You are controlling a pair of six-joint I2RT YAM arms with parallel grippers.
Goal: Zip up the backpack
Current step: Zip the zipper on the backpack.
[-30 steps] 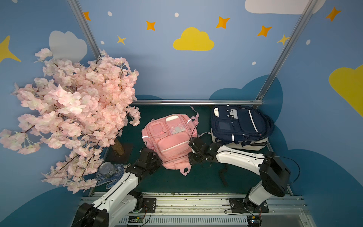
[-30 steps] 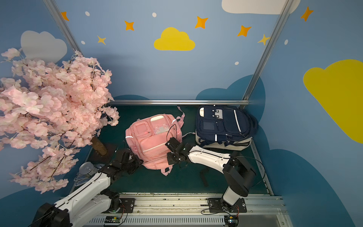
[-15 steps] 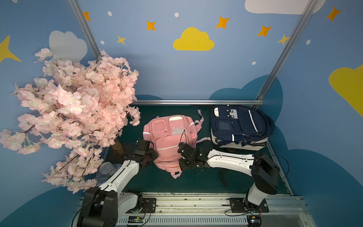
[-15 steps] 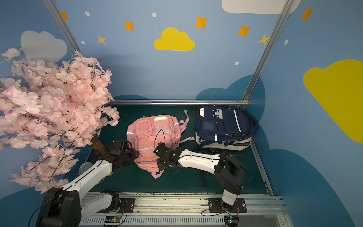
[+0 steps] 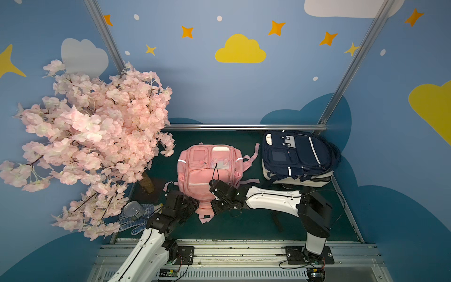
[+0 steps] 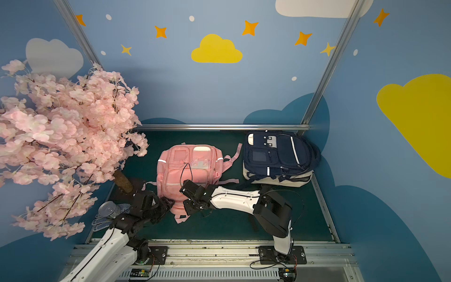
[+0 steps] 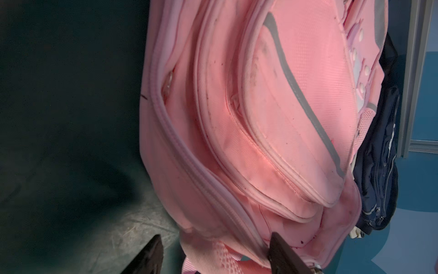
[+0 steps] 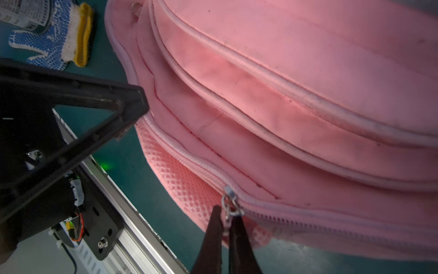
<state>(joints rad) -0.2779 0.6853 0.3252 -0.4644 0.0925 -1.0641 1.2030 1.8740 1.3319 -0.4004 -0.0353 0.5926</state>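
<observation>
The right pincer (image 8: 226, 220) is seen closed tight on the metal zipper pull (image 8: 230, 202), which is pinched between its two dark fingertips at the near edge of the pink backpack (image 5: 207, 168). Zipper teeth are seen running away from the pull along that edge, beside a patch of mesh fabric. The left pincer (image 7: 214, 253) is held open, with its fingers spread wide to either side of the backpack's near corner and nothing clamped between them.

The pink backpack is laid flat, front up, in the middle of the green table (image 5: 244, 227), and both pincers are placed at its near end. A navy backpack (image 5: 295, 156) is set near it on the right arm's side. On the left arm's side a pink blossom tree (image 5: 92, 136) is stood, with a tin can (image 5: 133, 209) and dotted gloves (image 8: 54, 40) lying near its foot.
</observation>
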